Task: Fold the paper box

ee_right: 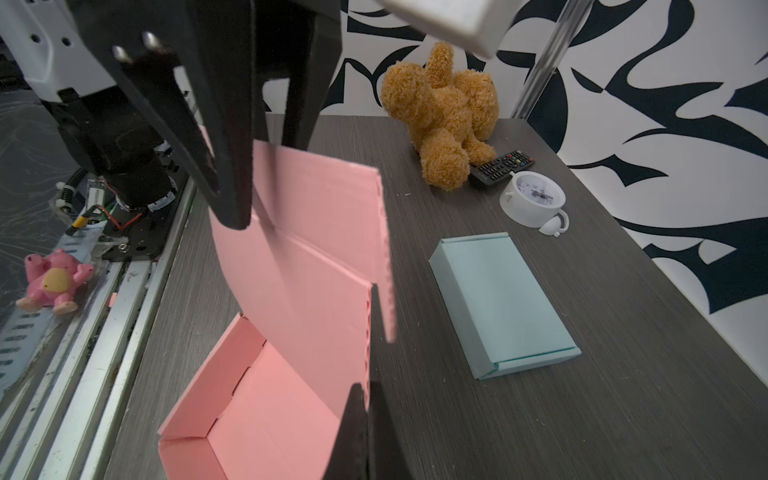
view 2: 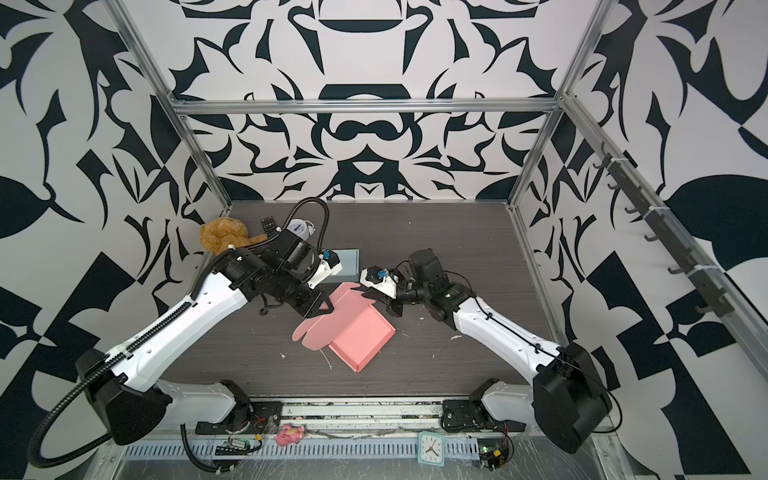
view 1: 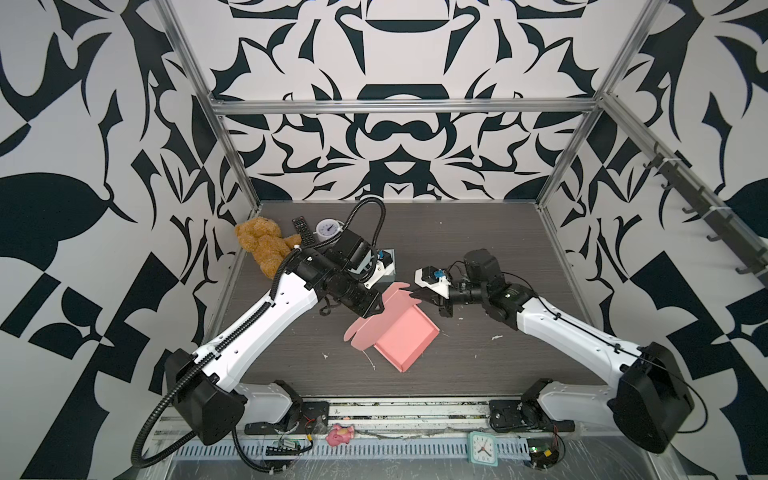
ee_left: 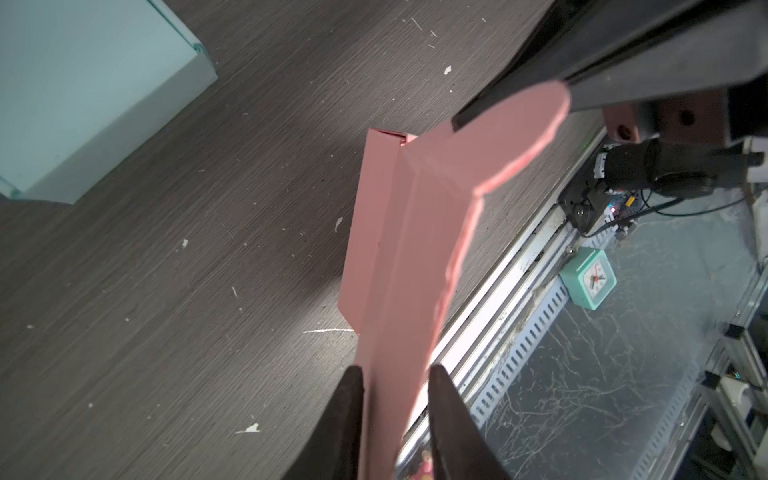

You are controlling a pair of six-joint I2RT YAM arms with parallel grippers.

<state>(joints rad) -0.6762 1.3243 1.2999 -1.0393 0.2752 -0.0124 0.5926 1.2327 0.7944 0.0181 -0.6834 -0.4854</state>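
- Right gripper (ee_right: 368, 390) sits slightly farther from us, pinched shut on the side edge of the raised lid (ee_right: 307, 257).
- Left gripper (ee_left: 397, 374) straddles the lid's outer edge, jaws parted, not clamping.
- Our paper box (view 1: 405, 332) lies midway across the table (view 1: 478, 249), tray open.
- We should swing the lid down along its hinge crease, steering flaps inside the walls.

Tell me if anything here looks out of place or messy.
Yes. White scraps litter the table, and a pink toy and a teal clock sit off it by the front rail.
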